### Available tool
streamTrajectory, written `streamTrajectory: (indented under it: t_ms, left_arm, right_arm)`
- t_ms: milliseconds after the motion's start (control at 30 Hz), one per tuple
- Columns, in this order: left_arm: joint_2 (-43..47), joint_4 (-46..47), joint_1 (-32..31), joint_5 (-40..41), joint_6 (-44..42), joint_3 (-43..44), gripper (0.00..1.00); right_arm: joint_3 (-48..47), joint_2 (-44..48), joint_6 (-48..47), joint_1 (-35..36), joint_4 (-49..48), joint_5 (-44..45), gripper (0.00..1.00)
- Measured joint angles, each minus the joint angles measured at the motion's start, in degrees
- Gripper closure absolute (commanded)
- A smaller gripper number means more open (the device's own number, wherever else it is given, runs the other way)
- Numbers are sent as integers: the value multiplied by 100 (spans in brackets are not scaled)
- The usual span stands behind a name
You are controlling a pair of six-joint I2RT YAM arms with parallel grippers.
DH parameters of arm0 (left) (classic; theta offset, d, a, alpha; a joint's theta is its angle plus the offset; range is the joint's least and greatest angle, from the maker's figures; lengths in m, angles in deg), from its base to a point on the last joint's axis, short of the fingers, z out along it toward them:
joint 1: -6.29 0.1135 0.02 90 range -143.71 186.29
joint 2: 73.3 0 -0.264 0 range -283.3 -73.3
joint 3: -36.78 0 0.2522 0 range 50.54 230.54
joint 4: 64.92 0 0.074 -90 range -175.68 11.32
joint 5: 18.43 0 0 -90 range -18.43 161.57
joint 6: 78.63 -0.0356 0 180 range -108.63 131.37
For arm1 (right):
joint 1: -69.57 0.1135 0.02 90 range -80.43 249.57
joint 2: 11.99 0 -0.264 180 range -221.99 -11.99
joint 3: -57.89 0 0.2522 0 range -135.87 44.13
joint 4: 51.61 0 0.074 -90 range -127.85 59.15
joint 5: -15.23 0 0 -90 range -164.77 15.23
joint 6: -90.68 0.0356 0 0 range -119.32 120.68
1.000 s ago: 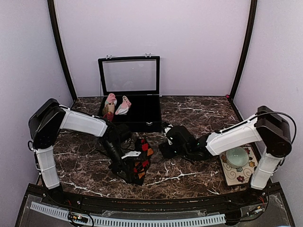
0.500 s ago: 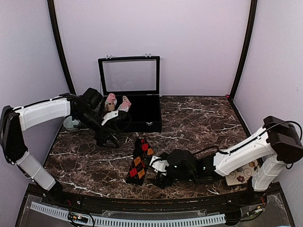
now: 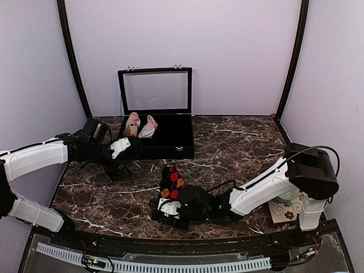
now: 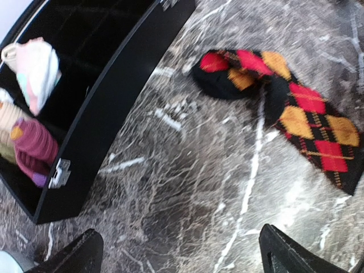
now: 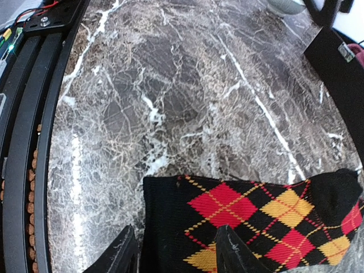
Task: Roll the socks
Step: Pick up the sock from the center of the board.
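Knitted argyle sock [image 3: 172, 183] lies flat and kinked at centre frame on the glossy veined marble table [image 3: 239, 142]. The soft spotted pink sock [image 4: 37, 68] is bunched in the black box [image 4: 114, 108], upper left of the left wrist view. The left gripper [image 4: 182, 253] gapes empty. The right gripper [image 5: 176, 253] is half-open astride the argyle sock's end.

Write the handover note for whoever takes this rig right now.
Left tool: open, empty, hovering over the table near the front of the black case.
Right tool: open, straddling the near end of the argyle sock; no pinch visible.
Argyle sock: lying unrolled on the table.
Pink spotted sock: in the black case.
Done: nothing rolled.
Left: roll both socks.
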Motion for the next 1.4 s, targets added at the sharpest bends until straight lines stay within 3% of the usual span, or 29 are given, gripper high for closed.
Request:
streamTrajectory:
  t_ms: [367,600,800,1033,1300,1400]
  left_arm:
    - [22,-275,0,-1786,-208,-28,1]
    - [-98,-459,0,-2741,-732,-177,1]
    - [-101,-754,-20,-3101,-1182,-227,1]
    - [-160,-1128,-566,-3191,-1644,-328,13]
    - [-595,-973,-1429,-3128,-1727,-420,30]
    - [-892,-846,-1622,-3003,-1755,-413,32]
  right_arm:
    - [109,-120,227,0,70,-142,64]
    - [173,-179,498,-2,35,-131,88]
    - [74,-260,1016,-269,-13,-619,100]
    - [-31,-378,1698,-671,-39,-1589,100]
    - [-20,-529,3051,-1250,-175,-2881,100]
    - [57,-592,3591,-1340,-409,-3152,100]
